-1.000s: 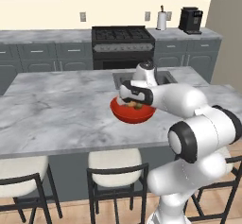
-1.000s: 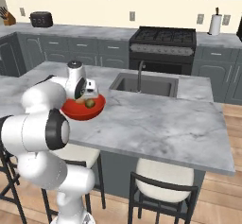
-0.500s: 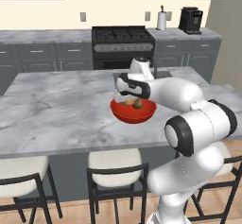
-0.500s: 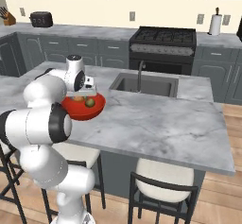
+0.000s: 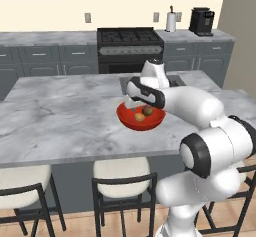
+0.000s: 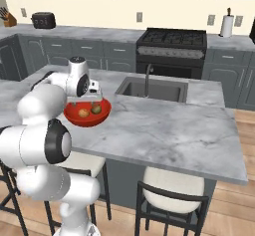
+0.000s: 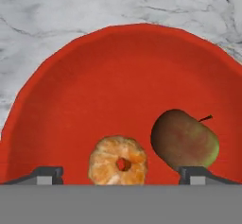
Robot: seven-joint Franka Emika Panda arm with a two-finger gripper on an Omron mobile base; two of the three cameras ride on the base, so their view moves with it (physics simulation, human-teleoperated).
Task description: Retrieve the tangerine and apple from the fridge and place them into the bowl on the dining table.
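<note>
We see the desk [image 5: 60, 116], a long marble island, carrying the bowl [image 5: 141, 119] near the middle of its depth, just ahead of the sink [image 6: 152, 88]. Both fruits lie inside the bowl: the apple [image 7: 185, 139] and the tangerine [image 7: 118, 160] sit side by side on its floor, close together but, as far as we can tell, not touching. Our hand [image 7: 121, 175] hovers right over the bowl with its fingers [image 7: 46, 174] spread wide apart, holding nothing; the tangerine lies between and below them. We judge the placing done. To finish well, we should lift the hand straight up and clear of the bowl's rim, keeping the fingers wide, so nothing nudges the fruit or tips the bowl.
</note>
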